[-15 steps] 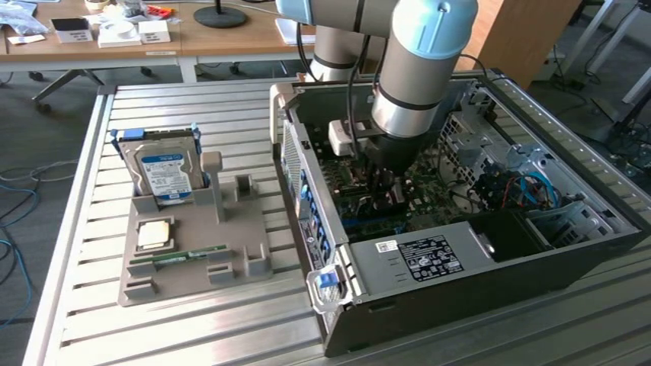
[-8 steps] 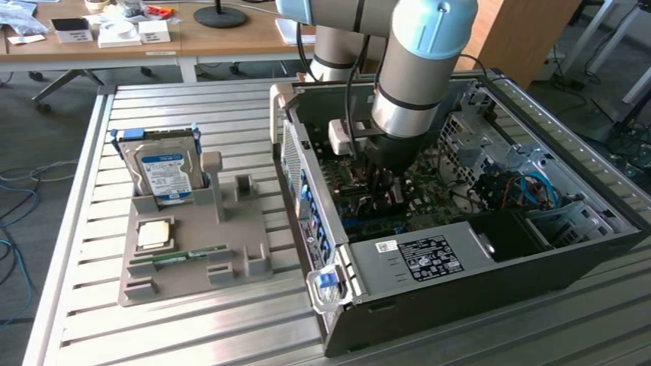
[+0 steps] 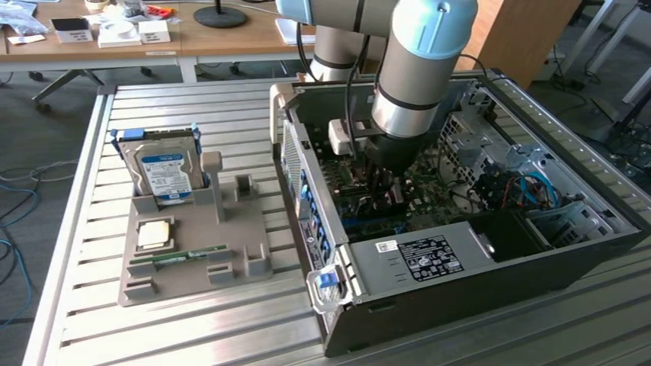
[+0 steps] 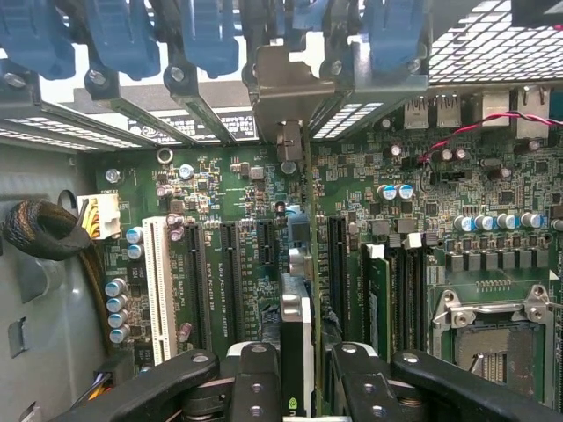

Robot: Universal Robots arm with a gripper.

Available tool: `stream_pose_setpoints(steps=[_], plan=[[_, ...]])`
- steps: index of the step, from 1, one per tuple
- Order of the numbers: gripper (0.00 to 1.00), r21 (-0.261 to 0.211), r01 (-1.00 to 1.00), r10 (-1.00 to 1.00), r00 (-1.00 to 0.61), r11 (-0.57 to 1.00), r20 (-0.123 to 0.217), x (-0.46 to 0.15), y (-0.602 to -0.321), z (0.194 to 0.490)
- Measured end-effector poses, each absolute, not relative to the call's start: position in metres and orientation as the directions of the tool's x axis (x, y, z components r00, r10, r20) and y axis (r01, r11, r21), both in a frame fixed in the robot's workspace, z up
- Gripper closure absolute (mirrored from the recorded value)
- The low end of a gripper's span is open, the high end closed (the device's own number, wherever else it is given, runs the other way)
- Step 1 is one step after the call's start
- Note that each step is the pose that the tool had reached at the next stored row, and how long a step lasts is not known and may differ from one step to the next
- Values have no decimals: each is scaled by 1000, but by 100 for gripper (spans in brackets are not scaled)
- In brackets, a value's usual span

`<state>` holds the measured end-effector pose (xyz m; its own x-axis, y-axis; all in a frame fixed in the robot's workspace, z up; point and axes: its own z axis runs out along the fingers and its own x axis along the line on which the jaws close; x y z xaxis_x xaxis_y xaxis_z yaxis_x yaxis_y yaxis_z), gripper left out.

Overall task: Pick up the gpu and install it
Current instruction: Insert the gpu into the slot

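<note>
One gripper [image 4: 296, 378] down inside the open black computer case [image 3: 569, 252], black fingers [image 4: 255, 374] about a third spread and clamped on the gpu [image 4: 297, 330], held edge-on just over the green motherboard [image 4: 220, 220] between its black expansion slots [image 4: 230, 272], silver end bracket [image 4: 286, 88] up at the case's rear slot openings. Small green logo on the card's near edge, white print between the slots too small to read. Outside, on the grey holder [image 3: 194, 259], a blue-labelled hard drive [image 3: 168, 175] upright, text illegible; white-on-black label on the power supply [image 3: 428, 259], also unreadable.

Arm [image 3: 412, 76] inside open computer case [image 3: 569, 229]
</note>
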<state>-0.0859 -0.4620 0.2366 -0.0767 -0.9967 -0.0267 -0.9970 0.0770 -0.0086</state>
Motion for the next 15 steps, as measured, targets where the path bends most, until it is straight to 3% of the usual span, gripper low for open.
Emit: stream_pose_setpoints(steps=[12,13,15], plan=[[72,-9,-997,-997,-77,77,-26,-86,-462,237],[66,-8,-997,-997,-77,77,-26,-86,-462,237],[66,-8,-997,-997,-77,77,-26,-86,-462,237]])
